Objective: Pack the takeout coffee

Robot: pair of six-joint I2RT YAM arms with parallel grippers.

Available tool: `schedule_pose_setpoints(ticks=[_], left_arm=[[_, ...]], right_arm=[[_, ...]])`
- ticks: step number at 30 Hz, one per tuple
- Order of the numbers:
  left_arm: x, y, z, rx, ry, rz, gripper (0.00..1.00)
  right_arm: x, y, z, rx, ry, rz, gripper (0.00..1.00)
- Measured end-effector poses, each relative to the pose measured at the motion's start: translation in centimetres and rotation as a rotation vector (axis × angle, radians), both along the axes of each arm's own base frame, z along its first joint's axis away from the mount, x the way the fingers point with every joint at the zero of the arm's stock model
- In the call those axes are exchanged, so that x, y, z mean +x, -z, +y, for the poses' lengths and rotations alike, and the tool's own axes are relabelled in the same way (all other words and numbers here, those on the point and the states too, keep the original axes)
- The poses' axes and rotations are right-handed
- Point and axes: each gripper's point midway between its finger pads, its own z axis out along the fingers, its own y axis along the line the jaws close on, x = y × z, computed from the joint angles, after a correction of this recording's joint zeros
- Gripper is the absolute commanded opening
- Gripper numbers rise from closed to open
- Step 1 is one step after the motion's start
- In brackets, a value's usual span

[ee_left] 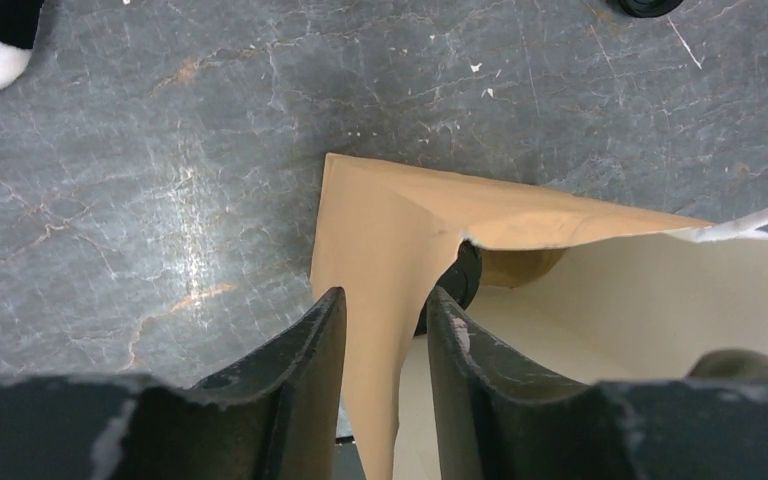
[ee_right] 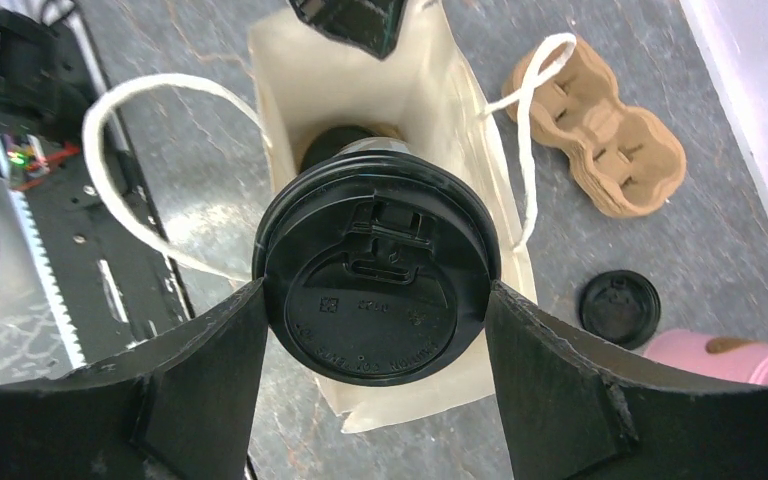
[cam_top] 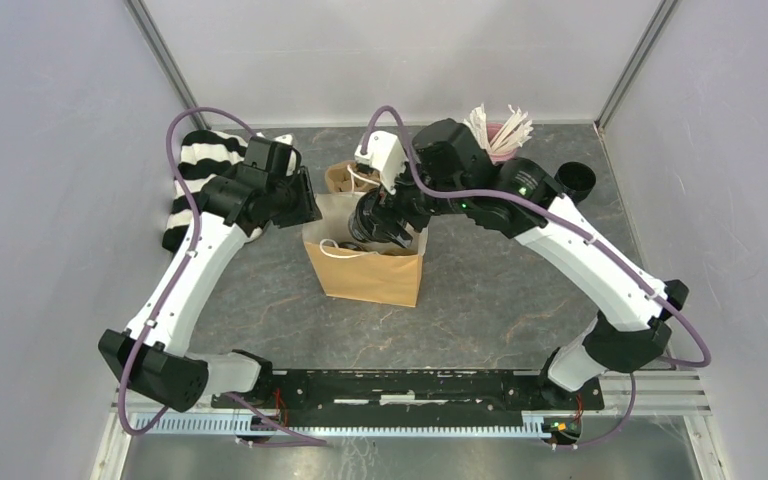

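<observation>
1 lidded cup (ee_right: 375, 270) was gripped at its sides by the right gripper (ee_right: 375, 295), jaws spread wide, directly above the open paper bag (ee_right: 460, 120). A 2nd cup (ee_right: 338, 145) was seen inside the bag. The bag's side wall was straddled, not clamped, by the half-open left gripper (ee_left: 385, 300).

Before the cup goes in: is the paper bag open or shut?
Open: left gripper straddles a wall of the bag; pale inside shows below the cup.

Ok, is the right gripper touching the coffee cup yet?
Touching. The right wrist view shows the fingers of the right gripper against the lid rim of the coffee cup, one on each side, above the paper bag.
</observation>
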Motion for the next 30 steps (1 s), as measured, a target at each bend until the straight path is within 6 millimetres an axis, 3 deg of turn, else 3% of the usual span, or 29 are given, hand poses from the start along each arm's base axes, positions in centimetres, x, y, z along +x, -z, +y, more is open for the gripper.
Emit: schedule_pose_setpoints(ticks=[7,15,23,30], left_arm=[[1.1,0.2,-0.1,0.039,0.049,-0.028,0.16],[1.4,0.0,-0.1,0.044,0.09,-0.126,0.02],[0.5,-0.2,0.3,0.018,0.108,-0.255,0.02],[-0.1,-0.6,0.5,-0.011,0.118,-0.387,0.02]], right_arm=[[0.7,2.2,-0.2,-0.119,0.03,-0.041,0.55],[0.5,4.2,0.2,-0.23,0.046,-0.074,0.53],[-0.3,7.0,1.6,-0.327,0.039,-0.067,0.52],[-0.8,6.9,1.9,-0.339,0.044,-0.093,0.51]])
